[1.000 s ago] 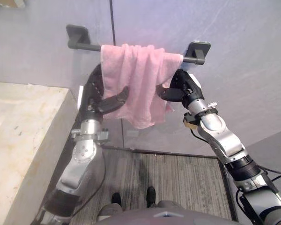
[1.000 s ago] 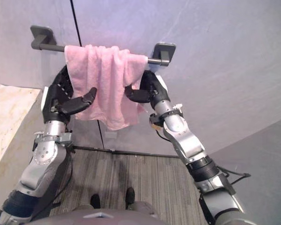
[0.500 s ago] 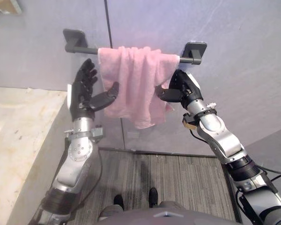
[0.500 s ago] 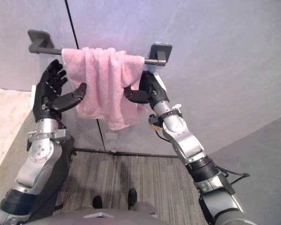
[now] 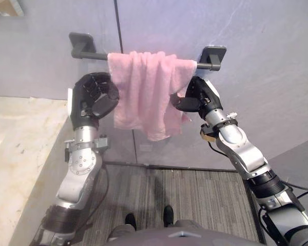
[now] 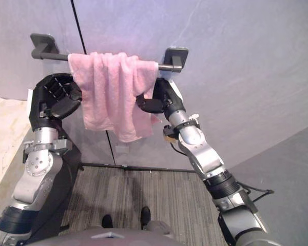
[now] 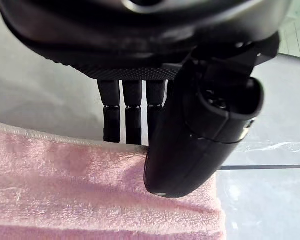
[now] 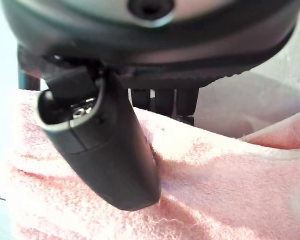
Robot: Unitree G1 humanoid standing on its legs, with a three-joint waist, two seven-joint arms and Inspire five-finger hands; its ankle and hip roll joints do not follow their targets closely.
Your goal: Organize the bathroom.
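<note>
A pink towel [image 5: 143, 92] hangs bunched over a dark wall bar [image 5: 90, 54]. My left hand [image 5: 92, 97] is curled at the towel's left edge. In the left wrist view its thumb [image 7: 200, 135] lies on the front of the cloth [image 7: 65, 190] and its fingers pass behind the cloth's edge. My right hand [image 5: 197, 95] is at the towel's right edge, just under the bar's right bracket [image 5: 214, 55]. The right wrist view shows the thumb [image 8: 105, 150] pressed into the towel [image 8: 215, 185] with the fingers behind it.
A pale stone countertop [image 5: 15, 148] runs along the left. The grey wall [image 5: 256, 61] is right behind the bar. A striped grey floor [image 5: 195, 195] lies below.
My left hand, spread open beside the towel half a second ago, is curling shut at the towel's left edge. The right hand has stayed on the right edge.
</note>
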